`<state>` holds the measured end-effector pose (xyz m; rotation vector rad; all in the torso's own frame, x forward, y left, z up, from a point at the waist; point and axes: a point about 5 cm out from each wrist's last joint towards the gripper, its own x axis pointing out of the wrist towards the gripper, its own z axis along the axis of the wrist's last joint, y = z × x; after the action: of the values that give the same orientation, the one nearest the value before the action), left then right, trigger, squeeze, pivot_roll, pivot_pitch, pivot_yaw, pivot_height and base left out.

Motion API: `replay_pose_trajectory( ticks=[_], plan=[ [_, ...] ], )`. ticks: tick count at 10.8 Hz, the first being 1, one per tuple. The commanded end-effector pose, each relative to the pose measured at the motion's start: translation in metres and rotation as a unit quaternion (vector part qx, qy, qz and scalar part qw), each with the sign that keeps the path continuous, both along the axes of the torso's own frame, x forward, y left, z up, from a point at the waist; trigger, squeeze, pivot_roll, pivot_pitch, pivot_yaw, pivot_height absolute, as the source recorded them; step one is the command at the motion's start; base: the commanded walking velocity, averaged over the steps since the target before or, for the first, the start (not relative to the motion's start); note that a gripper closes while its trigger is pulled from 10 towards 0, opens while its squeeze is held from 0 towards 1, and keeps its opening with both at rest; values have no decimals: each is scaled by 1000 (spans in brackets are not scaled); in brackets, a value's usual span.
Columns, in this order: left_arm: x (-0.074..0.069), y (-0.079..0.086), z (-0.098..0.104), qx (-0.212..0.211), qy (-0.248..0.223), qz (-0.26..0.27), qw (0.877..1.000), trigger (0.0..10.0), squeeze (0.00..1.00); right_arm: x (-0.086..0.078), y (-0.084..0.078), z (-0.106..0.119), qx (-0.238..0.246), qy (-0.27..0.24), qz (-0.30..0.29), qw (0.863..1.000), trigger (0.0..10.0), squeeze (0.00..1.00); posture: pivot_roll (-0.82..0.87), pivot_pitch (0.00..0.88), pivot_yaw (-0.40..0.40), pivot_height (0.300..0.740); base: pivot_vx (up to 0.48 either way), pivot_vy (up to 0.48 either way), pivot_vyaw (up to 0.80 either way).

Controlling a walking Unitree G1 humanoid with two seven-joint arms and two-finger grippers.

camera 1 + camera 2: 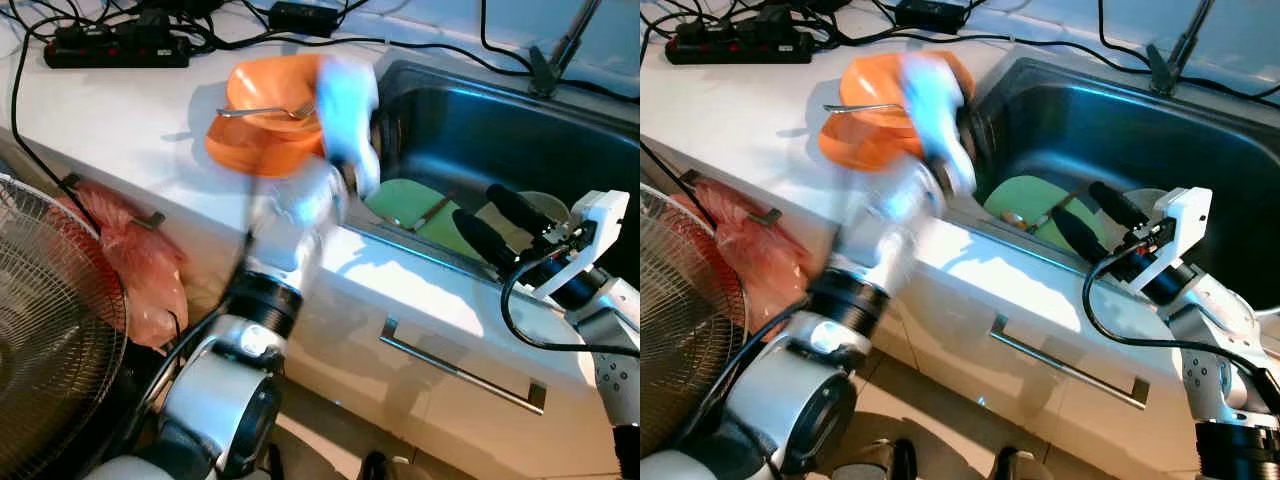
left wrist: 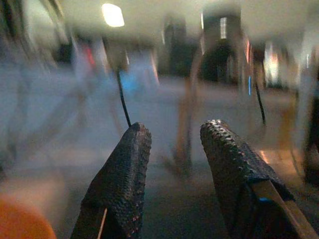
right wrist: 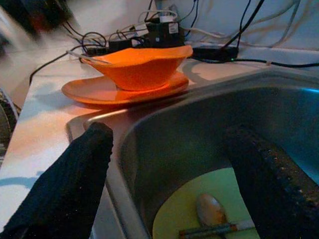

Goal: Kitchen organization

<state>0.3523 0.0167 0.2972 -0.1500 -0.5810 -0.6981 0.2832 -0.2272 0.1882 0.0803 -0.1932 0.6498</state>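
An orange bowl [image 1: 268,110] with a metal fork [image 1: 262,112] in it stands on an orange plate [image 3: 99,89] on the white counter [image 1: 130,120], just left of the steel sink [image 1: 450,110]. My left arm is blurred with motion above the sink's left edge, beside the bowl. Its gripper [image 2: 174,132] is open and holds nothing. My right gripper [image 1: 478,203] hangs open over the sink's front right. Below it lies a green plate [image 3: 184,209] with a wooden spoon [image 3: 212,209] and a thin stick on it.
A black power strip [image 1: 115,45] and cables run along the counter's back. A black stand [image 1: 560,45] rises behind the sink. A pale bowl [image 1: 548,205] sits in the sink. A fan [image 1: 50,330] and a pink bag [image 1: 140,260] are at the left, and a drawer handle [image 1: 460,370] is below.
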Motion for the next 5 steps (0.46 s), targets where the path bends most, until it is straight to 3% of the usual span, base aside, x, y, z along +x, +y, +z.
replay_pose_trajectory(
  ticks=[1, 2, 3, 4, 5],
  plan=[
    [-5, 11, 10, -12, -21, 26, 999, 10000, 0, 0, 1, 0, -1, 3, 4, 1000, 10000, 0, 12, 175, -12, 740, 0, 0, 0],
    [0, 49, 11, -17, -33, 103, 994, 10000, 1000, 2, 3, -1, -1, 5, 6, 1000, 10000, 0, 30, 176, -19, 740, 0, 0, 0],
    [8, 87, -5, -11, -9, 177, 984, 10000, 1000, 4, 4, -1, 0, 7, 12, 1000, 10000, 0, 39, 175, -29, 740, 0, 0, 0],
    [9, 110, -15, -2, 6, 213, 977, 10000, 1000, 6, 5, 0, 0, 7, 14, 1000, 10000, 0, 45, 176, -34, 740, 0, 0, 0],
    [6, 134, -28, 15, 32, 238, 971, 10000, 0, 8, 6, 1, -1, 7, 17, 1000, 10000, 0, 49, 173, -42, 740, 0, 0, 0]
  ],
)
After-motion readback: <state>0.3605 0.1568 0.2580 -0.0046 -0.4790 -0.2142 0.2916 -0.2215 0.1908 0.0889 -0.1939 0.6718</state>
